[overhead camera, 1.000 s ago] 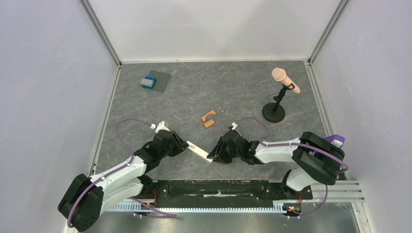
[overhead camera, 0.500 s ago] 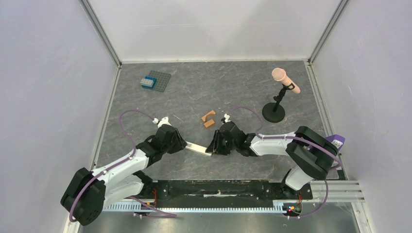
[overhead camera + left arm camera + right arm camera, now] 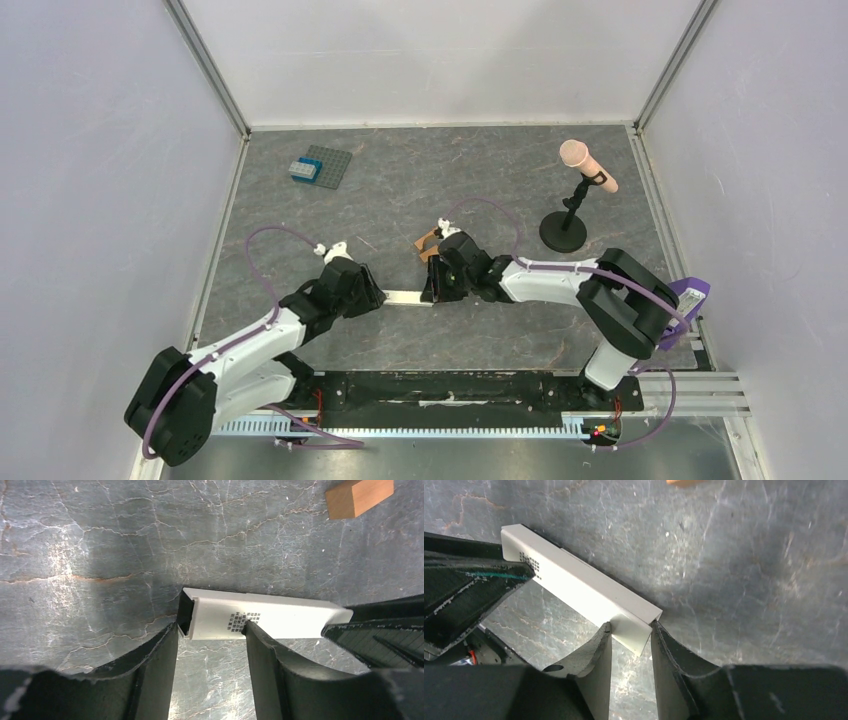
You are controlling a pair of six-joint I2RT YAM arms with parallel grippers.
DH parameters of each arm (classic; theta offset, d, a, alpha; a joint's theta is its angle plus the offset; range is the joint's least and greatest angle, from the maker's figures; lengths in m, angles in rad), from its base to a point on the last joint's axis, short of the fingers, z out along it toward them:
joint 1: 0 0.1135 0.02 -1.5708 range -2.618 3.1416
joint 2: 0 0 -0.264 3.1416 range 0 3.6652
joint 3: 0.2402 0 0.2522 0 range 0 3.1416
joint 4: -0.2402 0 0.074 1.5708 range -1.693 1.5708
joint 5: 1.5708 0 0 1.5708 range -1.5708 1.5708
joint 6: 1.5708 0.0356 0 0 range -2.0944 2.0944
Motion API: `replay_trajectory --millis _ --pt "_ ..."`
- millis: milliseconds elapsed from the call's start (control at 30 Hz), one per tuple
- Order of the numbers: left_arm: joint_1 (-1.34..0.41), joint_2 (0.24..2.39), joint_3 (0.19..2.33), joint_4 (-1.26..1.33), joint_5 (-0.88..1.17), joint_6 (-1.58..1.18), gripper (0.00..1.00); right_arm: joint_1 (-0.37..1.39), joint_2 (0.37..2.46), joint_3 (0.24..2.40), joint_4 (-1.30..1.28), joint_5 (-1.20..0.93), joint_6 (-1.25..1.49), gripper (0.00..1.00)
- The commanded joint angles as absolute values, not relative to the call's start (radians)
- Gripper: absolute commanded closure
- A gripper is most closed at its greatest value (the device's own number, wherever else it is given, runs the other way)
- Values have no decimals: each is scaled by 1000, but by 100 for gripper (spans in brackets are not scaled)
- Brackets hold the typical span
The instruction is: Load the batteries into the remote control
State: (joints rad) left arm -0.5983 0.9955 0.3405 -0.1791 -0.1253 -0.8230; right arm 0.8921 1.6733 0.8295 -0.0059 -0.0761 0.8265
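Note:
The remote control (image 3: pixel 405 297) is a slim cream-white bar lying level between my two grippers, just above the grey table. My right gripper (image 3: pixel 430 288) is shut on its right end; in the right wrist view (image 3: pixel 630 627) both fingers press the sides of the remote (image 3: pixel 584 587). My left gripper (image 3: pixel 376 297) is at the other end with its jaws wide apart. In the left wrist view (image 3: pixel 210 626), one fingertip (image 3: pixel 172 630) stands beside the remote's (image 3: pixel 270 617) dark hollow end and the other touches its near edge by the printed text. The batteries are out of view.
Two orange-brown blocks (image 3: pixel 428 243) lie just behind the right gripper; one shows in the left wrist view (image 3: pixel 357 497). A grey studded plate with a blue brick (image 3: pixel 318 167) sits far left. A microphone on a black stand (image 3: pixel 568 215) stands at the right.
The remote has swung from a slant to level and moved away from the arm bases. The right gripper carried its end towards the blocks. The left gripper shifted slightly.

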Motion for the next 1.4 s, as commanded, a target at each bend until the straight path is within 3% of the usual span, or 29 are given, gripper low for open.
replay_trajectory --millis 0,400,633,1100,1367 --pt "-614 1034 378 -293 -96 -742 41 862 1796 830 -215 85 627 85" --pt "-593 1088 451 -317 -140 -738 40 833 1868 886 -259 72 561 83" --pt "-569 1111 444 -297 -141 -740 45 830 1912 946 -312 76 525 78" --pt "-550 1071 472 -273 -96 -682 38 789 1901 992 -316 4 563 51" --pt "-545 1048 501 -293 -97 -686 36 775 1866 1017 -290 -31 593 42"
